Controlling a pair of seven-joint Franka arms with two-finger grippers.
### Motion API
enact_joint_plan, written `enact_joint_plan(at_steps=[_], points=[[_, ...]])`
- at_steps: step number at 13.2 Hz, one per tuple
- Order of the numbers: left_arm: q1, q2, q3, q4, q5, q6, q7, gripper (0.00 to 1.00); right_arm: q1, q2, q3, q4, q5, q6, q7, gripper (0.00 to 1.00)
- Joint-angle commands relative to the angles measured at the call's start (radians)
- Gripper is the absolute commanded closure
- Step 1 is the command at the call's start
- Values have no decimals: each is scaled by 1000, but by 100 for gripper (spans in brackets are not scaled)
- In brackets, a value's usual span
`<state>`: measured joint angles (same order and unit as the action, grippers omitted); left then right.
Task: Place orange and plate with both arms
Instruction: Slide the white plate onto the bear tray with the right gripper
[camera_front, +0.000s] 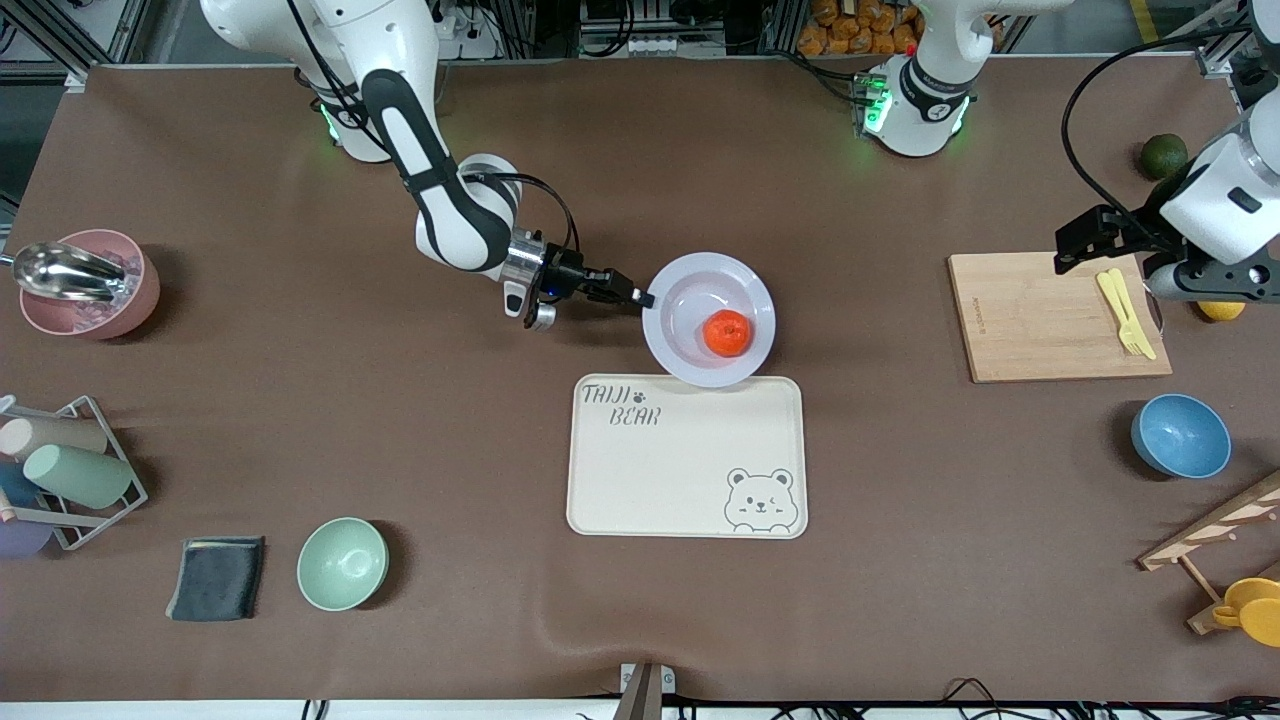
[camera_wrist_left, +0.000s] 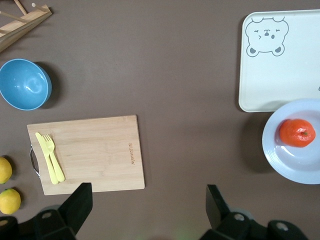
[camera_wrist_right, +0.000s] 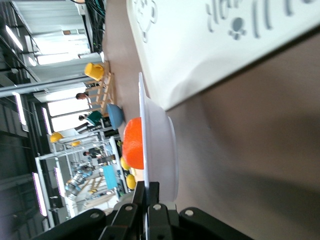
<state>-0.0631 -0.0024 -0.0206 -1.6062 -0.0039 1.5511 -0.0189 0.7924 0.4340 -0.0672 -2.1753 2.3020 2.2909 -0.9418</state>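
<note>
Plate (camera_front: 668, 335): round, shallow, glossy pale lavender, wide rim; lifted, its edge overlapping the cream tray (camera_front: 687, 457). Stiff, light, slippery; best held by the rim.
Orange (camera_front: 727, 333): small, dimpled, sits in the plate's well; likely to roll if tilted.
Right gripper (camera_front: 641, 298): jaws clenched on the plate's rim.
Left gripper (camera_wrist_left: 146, 204): waits above the wooden board (camera_wrist_left: 90, 153), jaws released, holding nothing.
</note>
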Motion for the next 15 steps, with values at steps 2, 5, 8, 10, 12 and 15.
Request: enact_joint_plan(at_steps=[2,5,8,10,12,15], points=[[-6,-39,-50,-8,-4,-10,-18,0,-53,26,1,104,25,12,40,100],[3,-36,-45,5,-16,6,-4,0,-96,147,0,248,24,45,37,100],[-1,-34,-52,5,-7,58,-3,0,-108,256,0,393,13,154,38,100],[2,-31,-50,0,-10,63,-4,0,-120,278,0,410,10,154,32,100],[2,-31,-50,-1,-10,63,-4,0,-127,287,0,410,8,156,31,100],[-1,-30,-50,-15,-8,63,-19,0,-128,325,-2,433,7,159,31,100]])
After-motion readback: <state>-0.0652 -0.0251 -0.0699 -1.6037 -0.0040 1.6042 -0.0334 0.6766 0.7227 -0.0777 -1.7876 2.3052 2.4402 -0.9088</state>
